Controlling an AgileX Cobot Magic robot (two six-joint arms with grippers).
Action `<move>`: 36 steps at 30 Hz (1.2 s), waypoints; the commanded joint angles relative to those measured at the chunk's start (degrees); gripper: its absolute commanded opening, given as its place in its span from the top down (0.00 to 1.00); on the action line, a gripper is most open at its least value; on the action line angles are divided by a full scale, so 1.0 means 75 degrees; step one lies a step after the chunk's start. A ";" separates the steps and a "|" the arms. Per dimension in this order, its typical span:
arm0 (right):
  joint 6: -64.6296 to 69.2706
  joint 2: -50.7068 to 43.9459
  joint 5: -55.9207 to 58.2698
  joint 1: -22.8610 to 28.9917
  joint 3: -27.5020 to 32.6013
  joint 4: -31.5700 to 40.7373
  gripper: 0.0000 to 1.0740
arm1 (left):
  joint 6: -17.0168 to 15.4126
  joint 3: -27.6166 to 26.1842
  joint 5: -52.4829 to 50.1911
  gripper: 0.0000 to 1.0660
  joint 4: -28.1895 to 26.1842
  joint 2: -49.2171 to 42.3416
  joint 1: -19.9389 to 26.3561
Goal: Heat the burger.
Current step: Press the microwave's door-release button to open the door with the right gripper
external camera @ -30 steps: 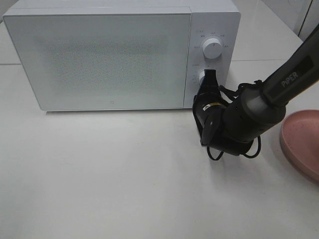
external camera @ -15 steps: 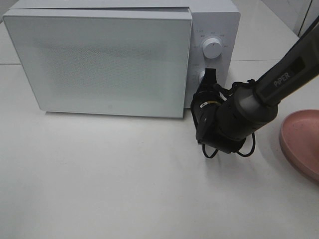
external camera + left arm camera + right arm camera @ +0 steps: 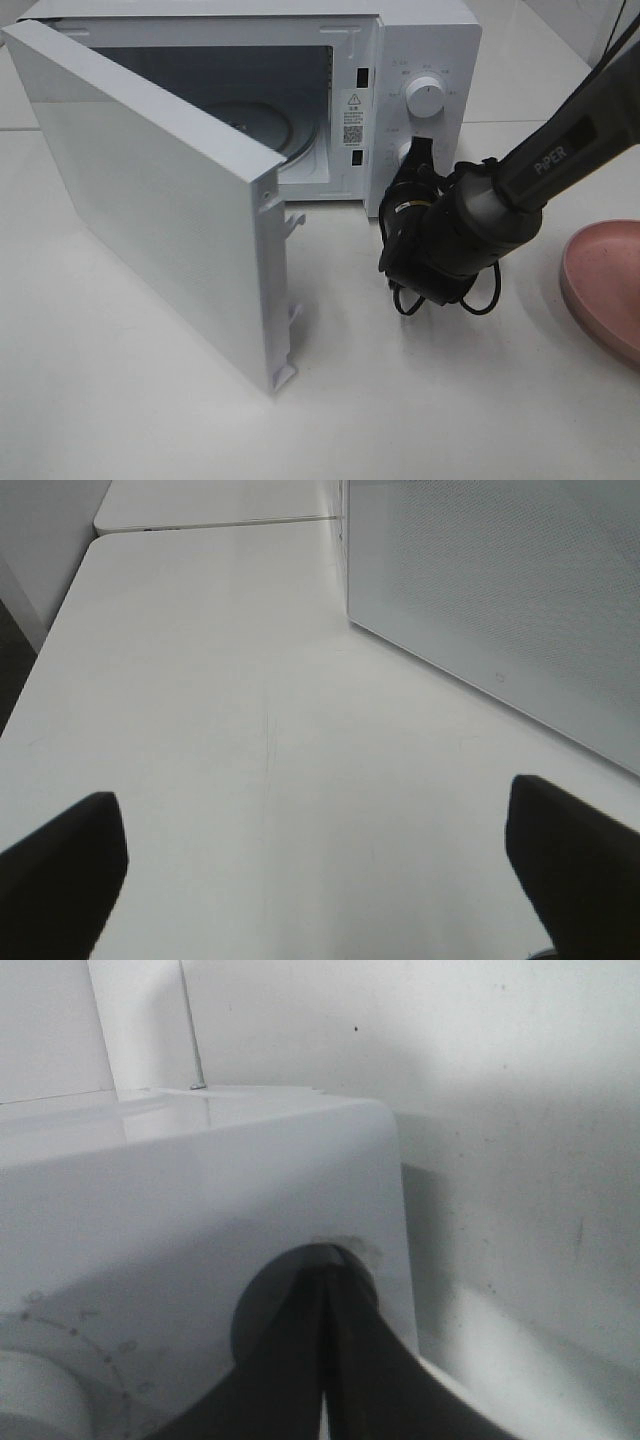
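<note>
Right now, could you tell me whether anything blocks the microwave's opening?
Nothing visible does: the door stands open and the visible cavity shows only its turntable. The right gripper is at the lower knob.

Bright, even light (soft shadows, close-ups blurred).

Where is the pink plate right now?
In the high view the pink plate sits on the table at the far right edge, partly cut off, just right of the right arm and open microwave.

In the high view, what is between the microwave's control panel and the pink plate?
The right gripper, shut, its tips at the panel's lower control, and its dark wrist. Otherwise bare table, seen in the exterior high view.
</note>
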 commanded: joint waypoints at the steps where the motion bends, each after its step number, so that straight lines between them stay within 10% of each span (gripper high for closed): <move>1: 0.0008 0.0214 -0.0749 -0.0306 -0.0634 -0.1375 1.00 | -0.0031 0.0023 -0.0008 0.08 0.0008 -0.0160 -0.0023; 36: -0.0122 -0.0558 -0.0298 -0.0160 0.0321 -0.1154 1.00 | -0.0031 0.0023 -0.0008 0.08 0.0015 -0.0160 -0.0023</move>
